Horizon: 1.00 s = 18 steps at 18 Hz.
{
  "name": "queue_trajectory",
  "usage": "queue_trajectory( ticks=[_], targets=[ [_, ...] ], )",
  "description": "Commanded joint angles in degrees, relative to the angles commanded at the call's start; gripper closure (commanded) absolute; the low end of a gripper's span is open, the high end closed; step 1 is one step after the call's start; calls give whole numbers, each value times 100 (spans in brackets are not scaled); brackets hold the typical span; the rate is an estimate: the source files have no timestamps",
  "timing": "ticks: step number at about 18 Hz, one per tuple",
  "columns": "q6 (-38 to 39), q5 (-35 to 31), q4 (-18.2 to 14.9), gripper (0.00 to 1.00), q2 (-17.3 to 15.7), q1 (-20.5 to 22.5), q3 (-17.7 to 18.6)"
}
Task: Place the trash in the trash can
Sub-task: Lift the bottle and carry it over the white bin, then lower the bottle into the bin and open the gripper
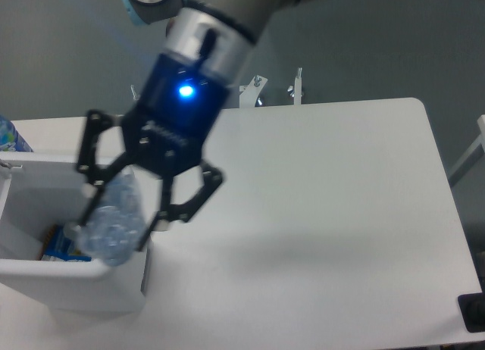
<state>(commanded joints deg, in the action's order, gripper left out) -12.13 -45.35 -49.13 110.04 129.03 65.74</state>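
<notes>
My gripper [115, 227] is raised close to the camera and is shut on the crushed clear plastic bottle [114, 223], one item of the trash. The bottle hangs over the right rim of the white trash can [45, 274] at the left edge of the table, base end down. Inside the can lies something blue and yellow [54, 245], partly hidden by the bottle. The gripper's black body with a lit blue lamp [184, 91] hides much of the can's right wall.
The white table [318, 214] stretches to the right of the can. A blue-patterned object [9, 135] shows at the far left edge. A dark block [473, 314] sits at the lower right corner. Metal brackets [273, 89] stand at the table's back edge.
</notes>
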Motion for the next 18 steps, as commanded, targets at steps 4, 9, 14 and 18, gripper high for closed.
queue_trajectory(
  ticks=[4,9,14,18],
  targets=[
    [27,-9,26,66,17,-185,97],
    [-26,-18,544,61,281,-430,88],
    [-44,-263,571,50,334,-554,115],
    [-44,-272,571,47,325,-554,141]
  ],
)
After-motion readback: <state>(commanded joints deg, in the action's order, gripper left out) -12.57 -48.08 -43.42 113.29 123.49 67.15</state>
